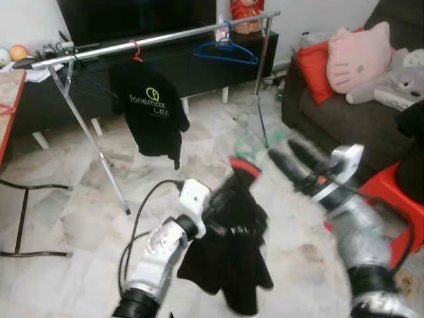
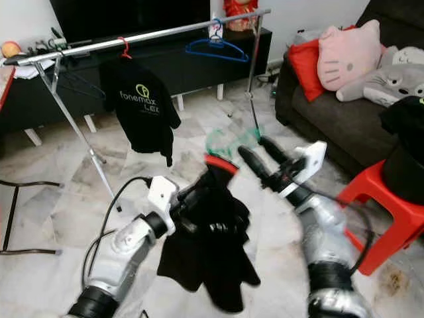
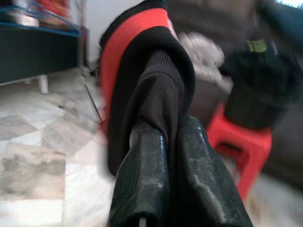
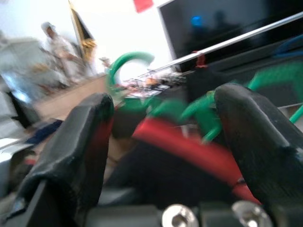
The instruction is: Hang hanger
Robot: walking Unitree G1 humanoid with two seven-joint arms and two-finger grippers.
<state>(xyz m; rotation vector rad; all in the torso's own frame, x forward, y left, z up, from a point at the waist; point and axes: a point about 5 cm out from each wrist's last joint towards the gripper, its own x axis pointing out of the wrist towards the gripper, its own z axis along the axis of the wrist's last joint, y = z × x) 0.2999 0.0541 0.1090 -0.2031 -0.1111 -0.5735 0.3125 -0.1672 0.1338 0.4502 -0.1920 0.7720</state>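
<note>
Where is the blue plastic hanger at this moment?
In the left eye view, the blue plastic hanger hangs empty near the right end of the silver metal clothes rail, right of the black printed T-shirt.

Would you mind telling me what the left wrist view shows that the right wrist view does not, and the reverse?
The left wrist view alone has the left gripper clamped on the black garment, with a red stool carrying dark clothes behind. The right wrist view alone has the right gripper with its fingers apart, a blurred green hanger between them, and the silver rail with a shirt on it. Both show the garment's red collar band.
</note>
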